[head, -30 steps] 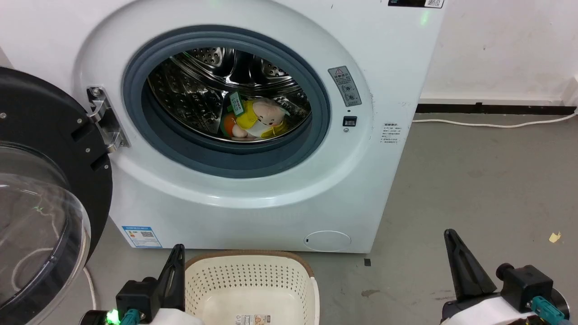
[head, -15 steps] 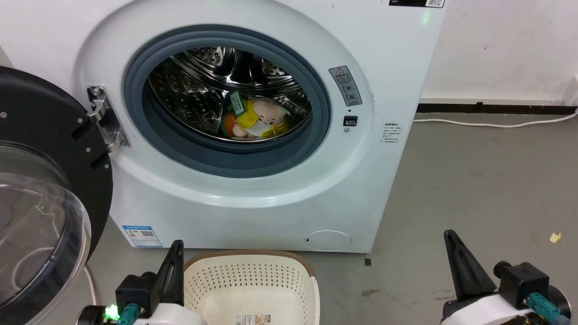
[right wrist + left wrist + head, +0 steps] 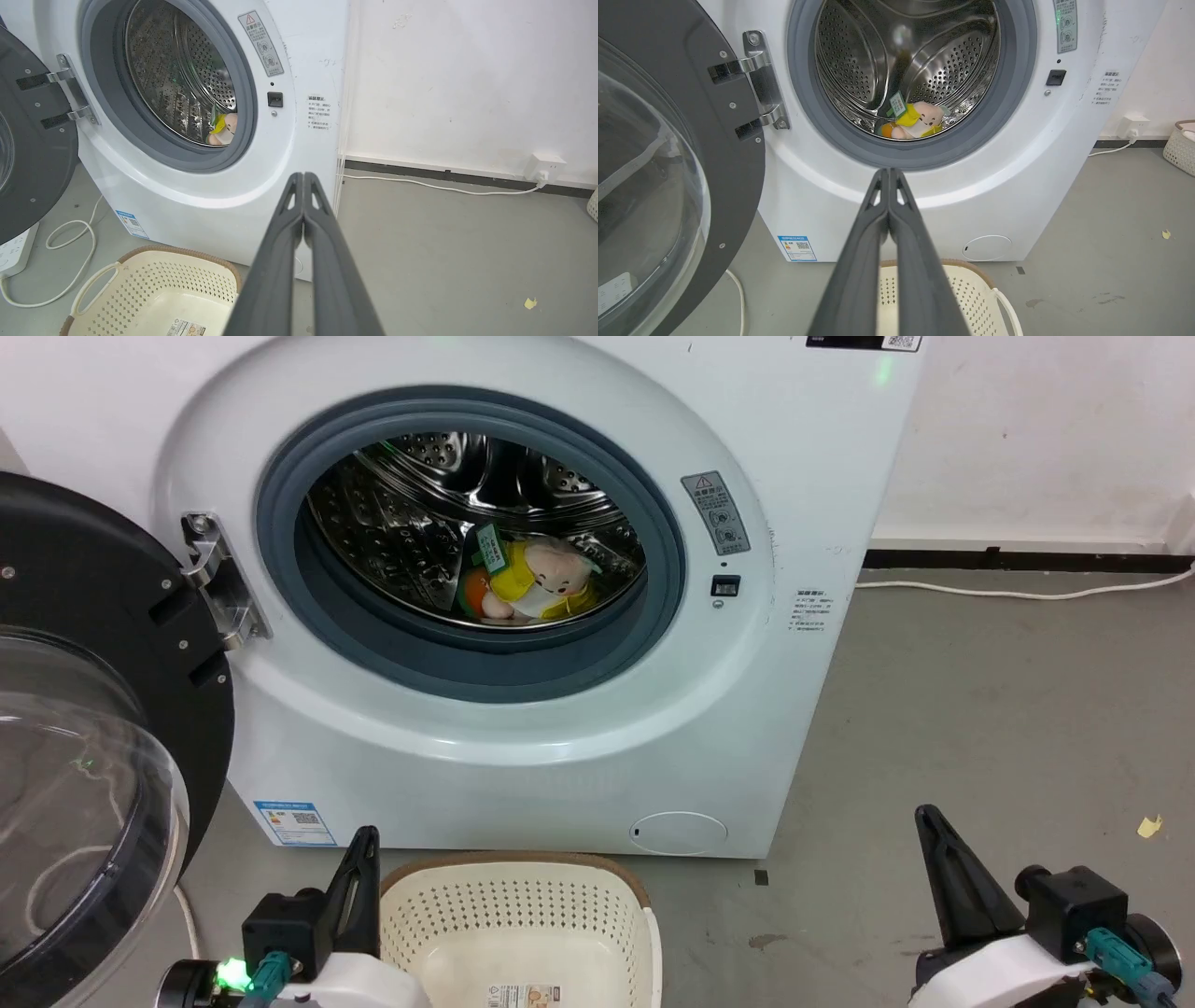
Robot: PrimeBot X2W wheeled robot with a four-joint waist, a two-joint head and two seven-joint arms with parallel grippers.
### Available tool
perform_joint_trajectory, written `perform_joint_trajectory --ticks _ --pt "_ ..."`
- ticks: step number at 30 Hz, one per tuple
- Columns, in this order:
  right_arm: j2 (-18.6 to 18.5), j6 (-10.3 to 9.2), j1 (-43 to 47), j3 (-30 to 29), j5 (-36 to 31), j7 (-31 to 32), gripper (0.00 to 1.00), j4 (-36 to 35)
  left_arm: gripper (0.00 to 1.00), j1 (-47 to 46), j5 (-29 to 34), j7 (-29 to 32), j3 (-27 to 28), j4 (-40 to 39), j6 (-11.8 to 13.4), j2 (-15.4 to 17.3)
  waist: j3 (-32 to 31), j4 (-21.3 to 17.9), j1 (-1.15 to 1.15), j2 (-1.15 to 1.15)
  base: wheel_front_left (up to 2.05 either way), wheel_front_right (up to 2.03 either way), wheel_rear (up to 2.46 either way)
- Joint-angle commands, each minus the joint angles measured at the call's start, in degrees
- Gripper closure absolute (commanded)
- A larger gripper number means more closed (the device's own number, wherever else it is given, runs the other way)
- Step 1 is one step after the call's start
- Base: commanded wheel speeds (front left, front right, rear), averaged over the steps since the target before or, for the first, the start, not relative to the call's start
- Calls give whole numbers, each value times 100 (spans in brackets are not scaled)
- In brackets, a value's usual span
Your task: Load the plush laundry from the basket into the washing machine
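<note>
The small stuffed doll with the pale pink-beige head, yellow garment, orange part and green tag (image 3: 523, 581) lies low in the shiny perforated steel drum (image 3: 392, 532) of the large white front-loading washing machine (image 3: 579, 747), just behind the grey gasket (image 3: 277, 523). Judge it light and soft: it should squash under a pinch rather than slip, and nothing about it looks breakable. If you need to take it up again, pinch the yellow body or the head, where there is bulk; the thin green tag would let it swing. The cream perforated plastic basket with the brown rim (image 3: 509, 859) stands on the floor (image 3: 980, 709) just in front of the machine. The part of its bottom you can see carries a printed label (image 3: 523, 997) and no laundry, so the loading looks done. Your left gripper (image 3: 366, 835) hangs just beside the basket's left rim, its two long dark fingers (image 3: 859, 261) pressed together at the tips, holding nothing. Your right gripper (image 3: 924, 814) sits well apart to the right over bare grey floor, likewise closed and empty
</note>
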Motion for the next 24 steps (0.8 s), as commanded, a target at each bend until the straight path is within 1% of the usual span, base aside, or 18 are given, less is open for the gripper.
perform_joint_trajectory --ticks 1,24 --pt "2 -3 -74 -20 -62 26 100 -29 100 -88 65 25 34 -41 -39 -14 1 1 0 0 0 0 0" --pt "3 -4 -139 -70 -295 296 100 -45 100 -174 299 294 194 -133 -123 -127 11 15 0 0 0 0 0"
